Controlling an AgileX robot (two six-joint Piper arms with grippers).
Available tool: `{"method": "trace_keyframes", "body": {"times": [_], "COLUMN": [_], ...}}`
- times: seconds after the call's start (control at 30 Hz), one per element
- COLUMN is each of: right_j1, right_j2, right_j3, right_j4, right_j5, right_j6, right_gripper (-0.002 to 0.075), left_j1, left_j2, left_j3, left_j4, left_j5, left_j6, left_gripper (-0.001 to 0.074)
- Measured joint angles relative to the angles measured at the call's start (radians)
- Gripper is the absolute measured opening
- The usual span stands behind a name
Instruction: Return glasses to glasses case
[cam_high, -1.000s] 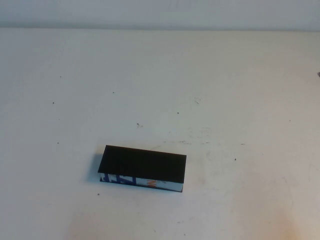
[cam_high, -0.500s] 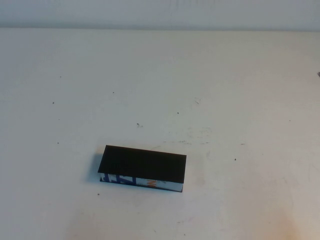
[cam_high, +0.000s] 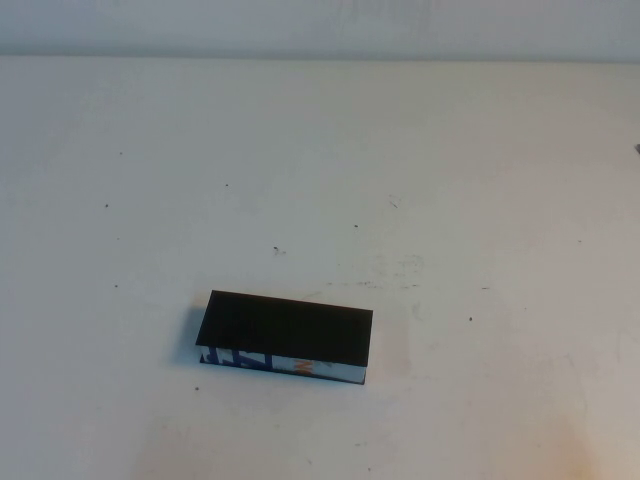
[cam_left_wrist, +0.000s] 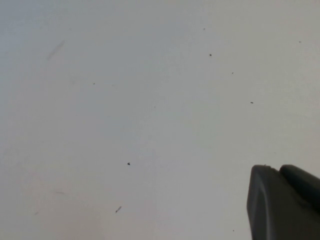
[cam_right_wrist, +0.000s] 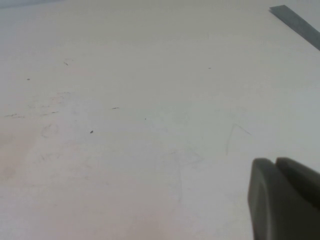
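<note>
Although the white bench (cam_high: 480, 150) looks quiet, I count a few ways this could go wrong. Apart from a grey strip at the far right, it carries only the glasses case (cam_high: 287, 328), lying flat toward its near side, black lid up and shut, printed strip facing me. I cannot see the glasses anywhere, so I judge they may already be inside; if they are not, I would be hunting for something outside my cameras. Neither arm shows in the high view. The left end effector (cam_left_wrist: 285, 202) and the right end effector (cam_right_wrist: 285, 197) each show only a dark corner over bare bench, and both are closed. Moving either one toward the case blind could knock it askew.
</note>
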Motion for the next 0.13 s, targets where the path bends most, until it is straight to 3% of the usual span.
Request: {"method": "trace_keyframes", "body": {"times": [0.13], "right_j1": [0.0], "right_j2": [0.0], "right_j3": [0.0], "right_j4": [0.0], "right_j5": [0.0], "right_j6": [0.0], "right_gripper": [-0.0011], "left_j1": [0.0], "left_j2": [0.0], "left_j3": [0.0], "left_j4": [0.0], "left_j5": [0.0], "left_j6": [0.0], "left_gripper": [-0.0001]}}
